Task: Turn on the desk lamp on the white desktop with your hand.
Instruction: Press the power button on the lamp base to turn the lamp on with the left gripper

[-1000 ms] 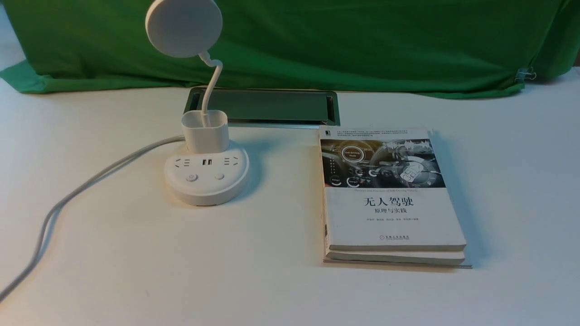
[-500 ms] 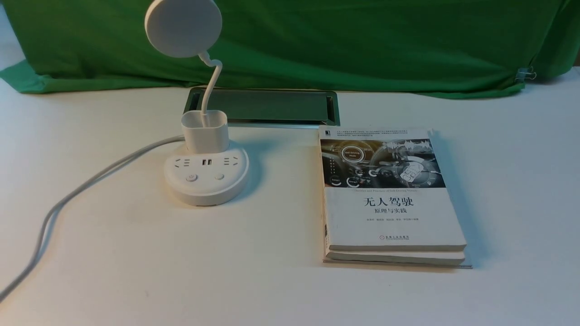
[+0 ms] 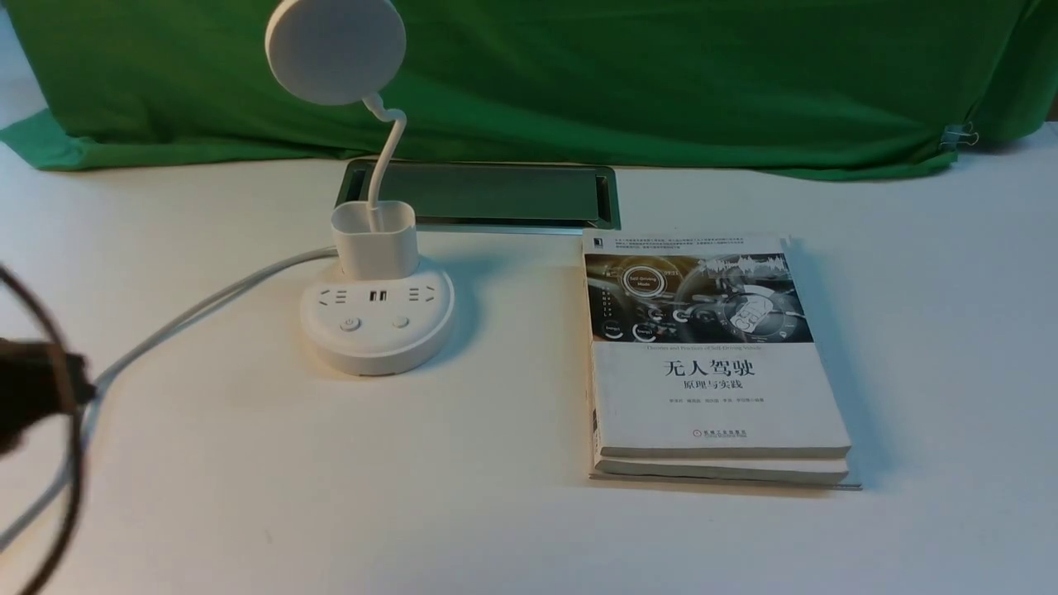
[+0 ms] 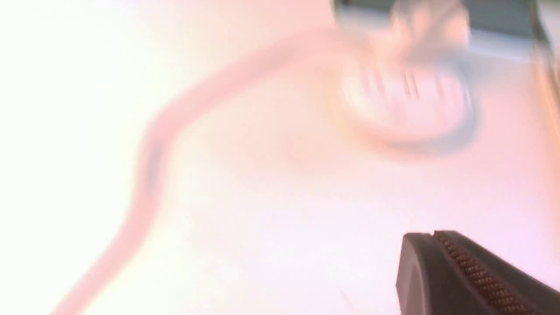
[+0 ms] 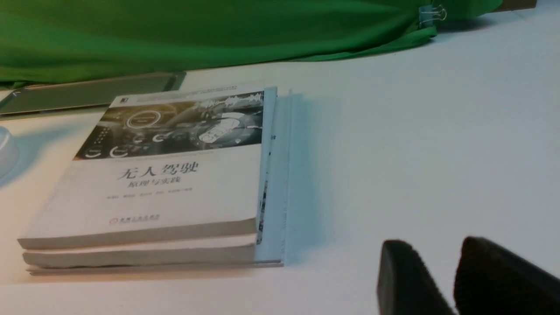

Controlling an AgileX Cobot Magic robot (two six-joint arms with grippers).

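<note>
A: And here's the lamp (image 3: 376, 330), standing upright on the desktop (image 3: 512, 364), left of centre in the front view! Its round head (image 3: 336, 49) looks plain white, up on that bendy neck (image 3: 387, 161).

B: Two buttons on the base, one here (image 3: 350, 324), the other (image 3: 401, 322) beside it, and the grey cord (image 3: 215, 302) sweeping off to the left edge. What about the left arm (image 3: 37, 388)?

A: Just a dark, blurred piece at the left edge, well apart from the lamp's base, a dark cable (image 3: 74, 463) looping by it! Over to the left wrist view: the left gripper (image 4: 432, 232) has its fingers together, tips meeting. The background is washed out and blurred, but the lamp's base is there.

B: And the right gripper (image 5: 436, 240)?

A: Fingers apart, a narrow gap between them, bare desktop showing through!

B: Books (image 5: 148, 197) there too, in a stack, and in the front view they lie right of the lamp, well apart from it.

A: Behind them all, the green cloth (image 3: 661, 83), a clip (image 3: 959, 136) near its right end, and the cable slot (image 3: 496, 194) in front of it!
</note>
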